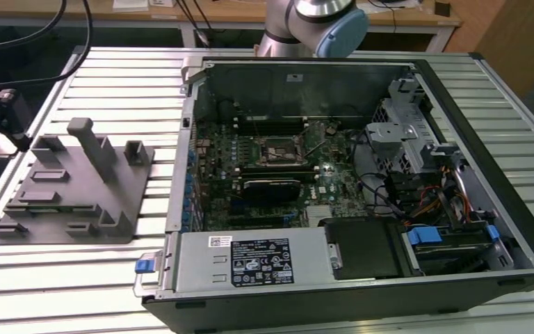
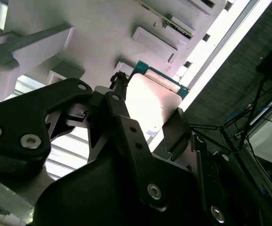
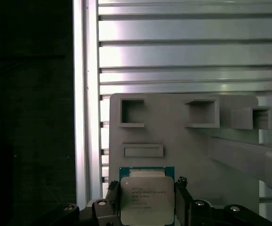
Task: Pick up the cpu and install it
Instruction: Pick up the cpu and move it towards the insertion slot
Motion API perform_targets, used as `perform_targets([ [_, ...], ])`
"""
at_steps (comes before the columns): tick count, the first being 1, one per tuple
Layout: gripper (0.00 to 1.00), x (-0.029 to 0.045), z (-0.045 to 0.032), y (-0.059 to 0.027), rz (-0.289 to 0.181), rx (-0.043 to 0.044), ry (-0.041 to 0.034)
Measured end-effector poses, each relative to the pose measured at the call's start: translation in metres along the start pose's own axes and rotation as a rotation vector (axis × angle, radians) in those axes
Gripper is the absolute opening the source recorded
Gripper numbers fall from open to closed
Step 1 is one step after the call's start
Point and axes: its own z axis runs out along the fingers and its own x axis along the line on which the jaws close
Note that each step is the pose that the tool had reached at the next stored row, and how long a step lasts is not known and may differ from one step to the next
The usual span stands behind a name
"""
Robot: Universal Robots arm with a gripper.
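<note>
Two-sided clamp, checked in both wrist views: grips the cpu [image 3: 147,194], a small flat square chip with a silvery metal top plate on a green-edged board, between the black metal fingers [image 3: 182,202] of the gripper [image 3: 147,203]. Presses one finger against each of two opposite edges of the chip, with the top plate uncovered and facing the first wrist camera. Same hold in the second wrist view: cpu [image 2: 151,101] pinched between fingers [image 2: 121,106] of the gripper [image 2: 148,107], with bright glare on the plate. Holds the chip over the pale grey plastic fixture block [image 3: 183,141], near the fixture edge closest to the border of the silver slatted metal table [image 3: 173,52]. Sits just beside a shallow rectangular raised pad [image 3: 143,151], with an open square pocket [image 3: 132,112] beyond that pad. Not resting on the fixture but clear of it. In the exterior view, finds the fixture block [image 1: 72,195] on the table [image 1: 91,76] at the exterior view's left, well apart from the black square socket frame [image 1: 277,151] on the green motherboard [image 1: 248,209] inside the open black computer case [image 1: 494,160] at the exterior view's right. Shows the silver-grey arm [image 1: 318,24] with its pale blue cap past the far side of the case.
</note>
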Motion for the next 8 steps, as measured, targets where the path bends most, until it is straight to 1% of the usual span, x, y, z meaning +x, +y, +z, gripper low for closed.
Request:
perform_targets([
  [8,0.55,-0.0004,-0.0154,0.0006,0.000,0.0001,0.0001],
])
